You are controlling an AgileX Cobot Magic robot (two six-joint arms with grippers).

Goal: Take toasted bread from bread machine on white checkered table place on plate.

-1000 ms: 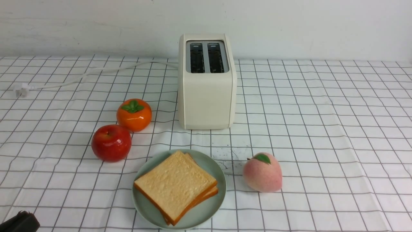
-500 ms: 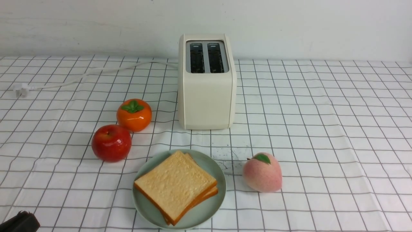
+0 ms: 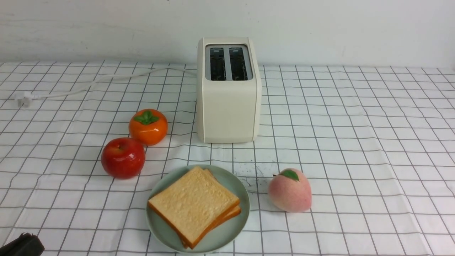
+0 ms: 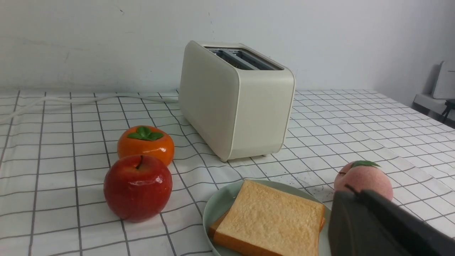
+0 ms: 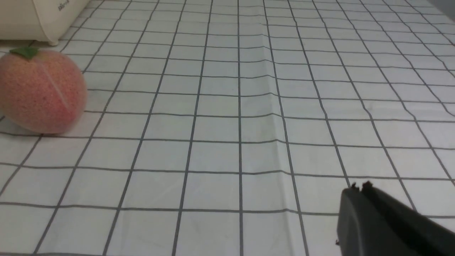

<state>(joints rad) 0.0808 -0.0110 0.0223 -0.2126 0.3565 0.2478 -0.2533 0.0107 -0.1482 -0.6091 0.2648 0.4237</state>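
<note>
The toasted bread [image 3: 193,204] is lying flat on the plate [image 3: 234,233], two slices stacked one on the other, the lower one peeking out along the right edge. Seen from the front, the stack is sitting turned like a diamond: one corner is pointing away toward the bread machine [image 3: 227,106] and the opposite corner is pointing back toward the robot. Being square, the slices are showing no real long axis; their broad pale faces are facing up.

The plate is resting on the white checkered tabletop [image 3: 355,142] near its front edge, just in front of the bread machine but apart from it. The bread machine is standing upright with its narrow end facing the robot, its long axis and both dark slots running front to back; the slots are looking empty, though their depths are too dark to be sure. Its white cord [image 3: 89,85] is trailing off to the left.

A red apple [image 3: 123,157] and an orange persimmon [image 3: 148,126] are sitting left of the plate, touching or nearly so, and a peach [image 3: 290,191] is sitting just right of it.

The left claw [image 4: 355,202] is hanging high over the table, well left of the plate, with its fingers together, holding nothing. The right claw [image 5: 359,188] is hovering over bare cloth well right of the peach, fingers likewise pressed together and empty.
</note>
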